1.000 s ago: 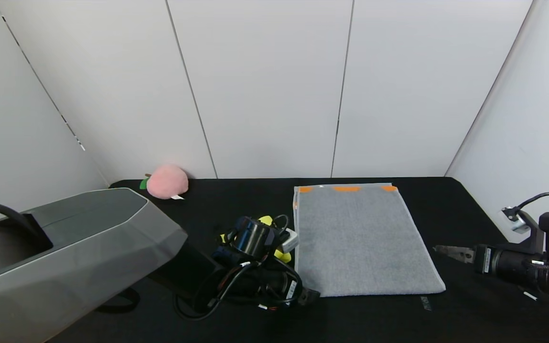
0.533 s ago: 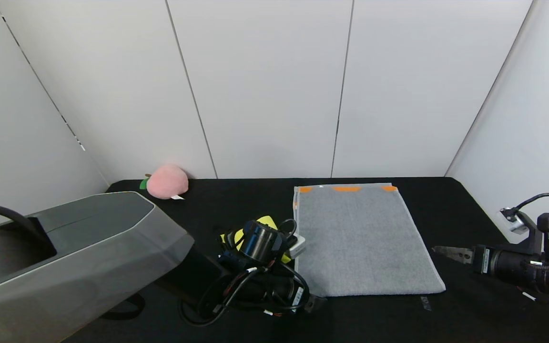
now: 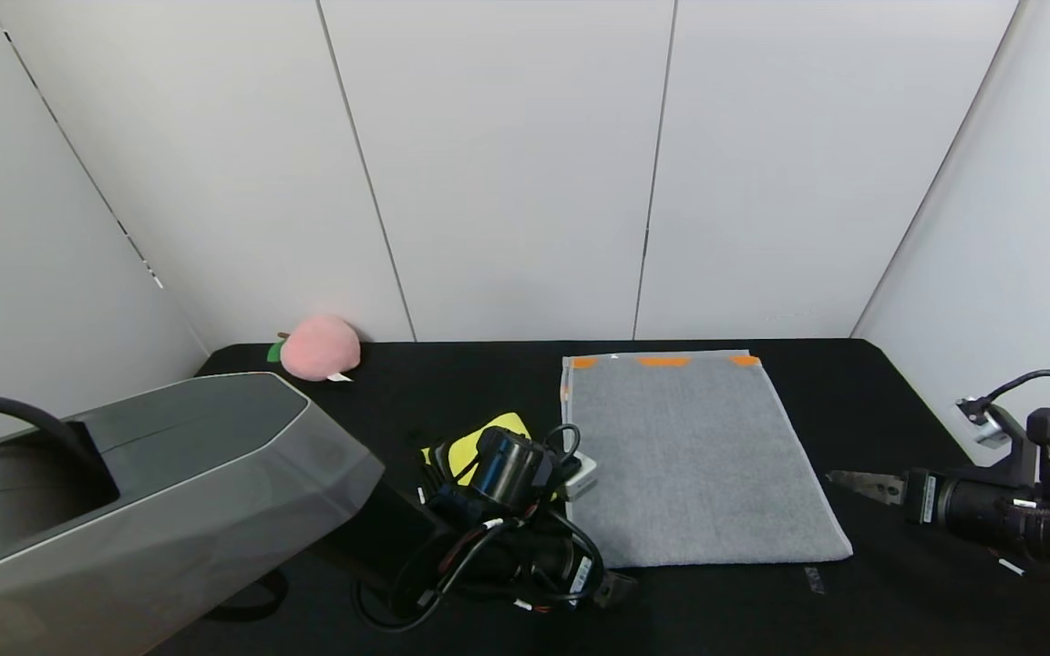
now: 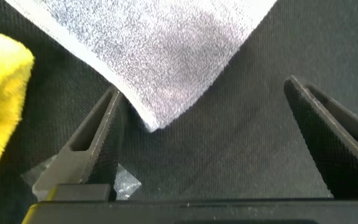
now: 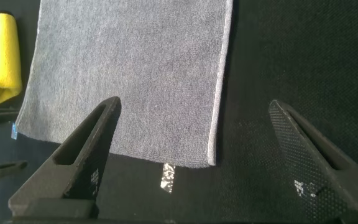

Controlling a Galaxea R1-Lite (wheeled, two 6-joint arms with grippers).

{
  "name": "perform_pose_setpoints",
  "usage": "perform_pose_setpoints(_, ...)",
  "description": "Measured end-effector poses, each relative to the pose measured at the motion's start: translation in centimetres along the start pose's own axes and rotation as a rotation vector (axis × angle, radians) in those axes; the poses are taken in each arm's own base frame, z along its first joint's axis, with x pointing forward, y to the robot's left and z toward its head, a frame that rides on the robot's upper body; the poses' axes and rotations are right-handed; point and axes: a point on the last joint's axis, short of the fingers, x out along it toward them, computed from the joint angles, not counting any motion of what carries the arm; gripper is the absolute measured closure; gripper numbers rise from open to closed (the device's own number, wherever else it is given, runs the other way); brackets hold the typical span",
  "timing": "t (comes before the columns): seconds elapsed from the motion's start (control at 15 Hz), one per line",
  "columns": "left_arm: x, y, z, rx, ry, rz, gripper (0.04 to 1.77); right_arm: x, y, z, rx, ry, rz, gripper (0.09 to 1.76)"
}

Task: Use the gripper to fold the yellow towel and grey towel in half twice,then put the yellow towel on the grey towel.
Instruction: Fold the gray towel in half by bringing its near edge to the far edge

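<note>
The grey towel (image 3: 694, 460) lies flat with its long axis running away from the robot, its near-left corner (image 4: 157, 118) just ahead of the left gripper (image 4: 210, 143), whose jaws gape empty. The right gripper (image 5: 197, 162), also spread wide, hovers by the near-right corner; the yellow towel (image 3: 479, 437) sits bunched left of the grey one.

My left arm covers most of the yellow towel (image 3: 487, 435), leaving only a far corner showing beside the grey towel (image 3: 694, 460). My left gripper (image 3: 612, 588) is largely buried under its own wrist and cables at the grey towel's near corner. My right arm runs off the frame's edge, right of the grey towel.
</note>
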Motion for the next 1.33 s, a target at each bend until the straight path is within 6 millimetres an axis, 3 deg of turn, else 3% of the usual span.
perform_pose_setpoints(0.67, 0.16, 1.09, 1.08, -0.005, -0.038, 0.027, 0.09, 0.30, -0.05, -0.19, 0.001, 0.008, -0.002, 0.14)
perform_pose_setpoints(1.2, 0.53, 0.75, 0.67, -0.001, -0.022, 0.019, 1.16, 0.56, -0.22, -0.29, -0.003, 0.000, -0.004, 0.14)
perform_pose_setpoints(1.27, 0.55, 0.74, 0.63, 0.000, -0.021, 0.018, 1.68, 0.61, -0.26, -0.37, -0.001, 0.003, -0.005, 0.14)
perform_pose_setpoints(1.33, 0.55, 0.74, 0.60, -0.002, -0.020, 0.018, 1.71, 0.64, -0.29, -0.40, -0.001, 0.005, -0.005, 0.14)
